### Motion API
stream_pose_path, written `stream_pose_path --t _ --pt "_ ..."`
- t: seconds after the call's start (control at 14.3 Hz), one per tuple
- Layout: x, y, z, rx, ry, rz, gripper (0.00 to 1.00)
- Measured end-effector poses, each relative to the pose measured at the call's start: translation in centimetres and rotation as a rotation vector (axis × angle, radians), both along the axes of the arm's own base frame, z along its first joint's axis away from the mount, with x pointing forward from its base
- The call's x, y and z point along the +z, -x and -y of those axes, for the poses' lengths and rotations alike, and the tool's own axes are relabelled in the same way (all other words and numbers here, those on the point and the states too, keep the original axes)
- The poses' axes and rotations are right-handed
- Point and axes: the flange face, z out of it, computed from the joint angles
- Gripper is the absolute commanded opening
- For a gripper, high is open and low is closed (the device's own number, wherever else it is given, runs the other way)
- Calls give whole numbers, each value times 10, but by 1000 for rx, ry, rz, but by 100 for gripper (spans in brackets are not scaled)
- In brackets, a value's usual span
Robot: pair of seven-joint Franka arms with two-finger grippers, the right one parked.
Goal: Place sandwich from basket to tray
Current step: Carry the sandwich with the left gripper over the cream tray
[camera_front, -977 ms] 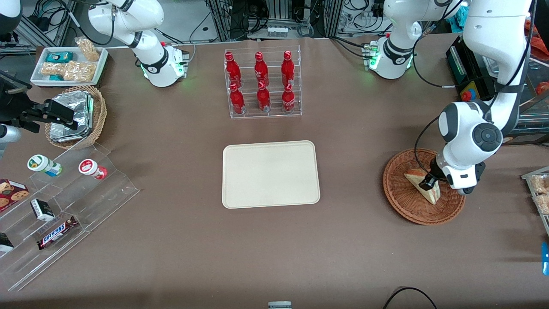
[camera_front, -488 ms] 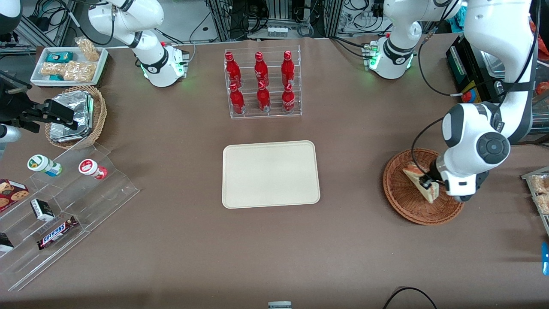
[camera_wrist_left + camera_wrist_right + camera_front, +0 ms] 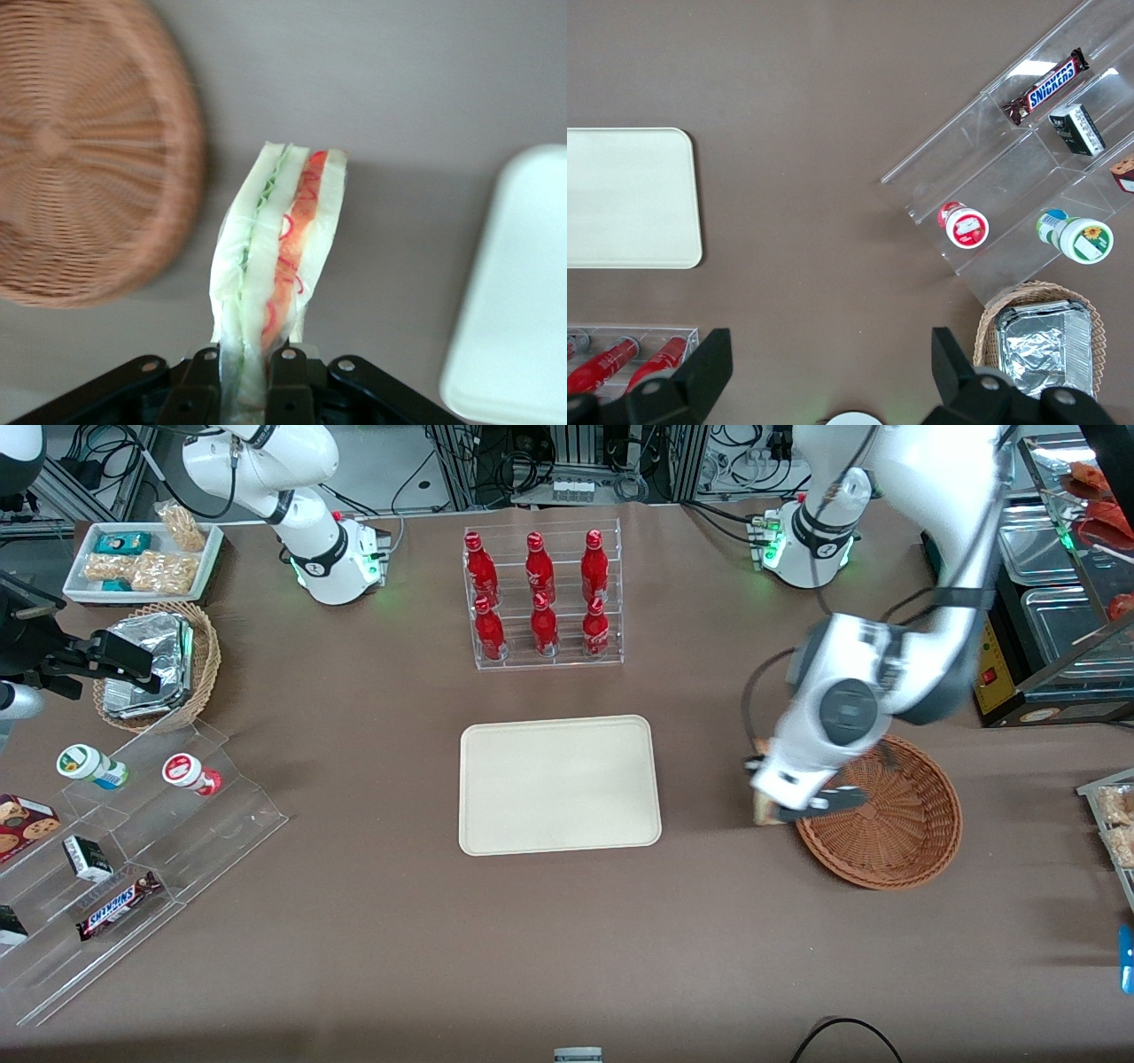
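— Where is the sandwich (image 3: 279, 257) now?
— The gripper (image 3: 245, 376) grasps it tightly above the bare table (image 3: 709, 921), between the basket (image 3: 895, 833) rim and the tray (image 3: 558, 784).
— How many things are around?
— One basket with nothing inside, one bare tray, six red bottles (image 3: 536, 593).

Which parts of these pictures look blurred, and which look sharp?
Front view: the working arm and its gripper above the basket rim are smeared by motion; the tray and bottles are crisp. Left wrist view: the basket is soft and streaked, while the sandwich clamped in the gripper is fairly sharp. Right wrist view: sharp throughout.
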Motion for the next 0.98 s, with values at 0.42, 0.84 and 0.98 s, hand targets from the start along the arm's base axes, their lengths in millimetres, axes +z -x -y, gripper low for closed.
stream_pose_path --t 0.42,0.84,0.98 --pt "-23 34 174 -13 82 4 2" --pt "-76 59 269 55 122 65 1" --pt "-85 65 285 68 126 70 2"
